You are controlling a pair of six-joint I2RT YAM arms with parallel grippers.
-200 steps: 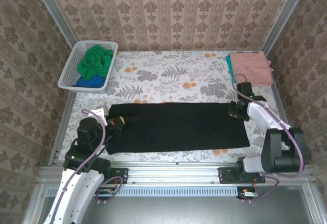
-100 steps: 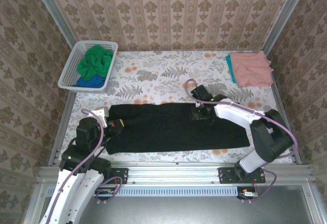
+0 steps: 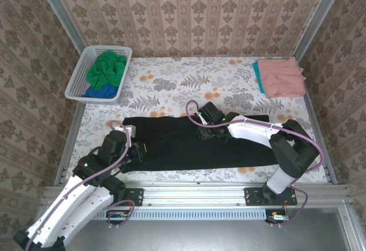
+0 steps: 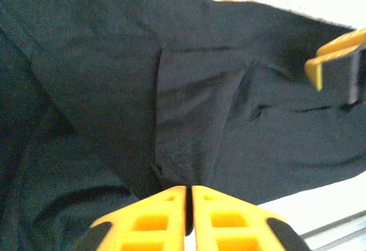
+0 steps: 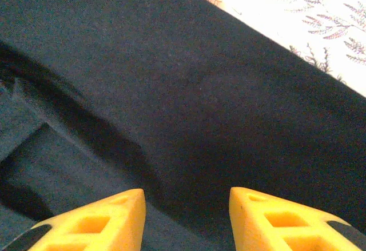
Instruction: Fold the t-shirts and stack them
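Observation:
The black t-shirt [image 3: 240, 145] lies as a long folded band across the near part of the table. My left gripper [image 3: 141, 148] is at its left end, and in the left wrist view the left gripper [image 4: 189, 192] is nearly shut and empty above the black t-shirt [image 4: 114, 79]. My right gripper [image 3: 201, 132] hovers over the middle of the band. In the right wrist view the right gripper [image 5: 186, 205] stands open with the black t-shirt [image 5: 200, 91] below it and nothing between the fingers. The right gripper's fingers [image 4: 331, 59] show in the left wrist view.
A salmon pink t-shirt [image 3: 280, 76] lies folded on a teal t-shirt [image 3: 257, 75] at the back right corner. The white lattice basket [image 3: 77, 82] at the back left holds the green t-shirt [image 3: 108, 68] and the blue t-shirt [image 3: 100, 92]. The floral tablecloth [image 3: 189, 85] is bare behind the black shirt.
My right gripper has swept left from the shirt's right end to its middle. My left arm has moved down and slightly back, still over the left end.

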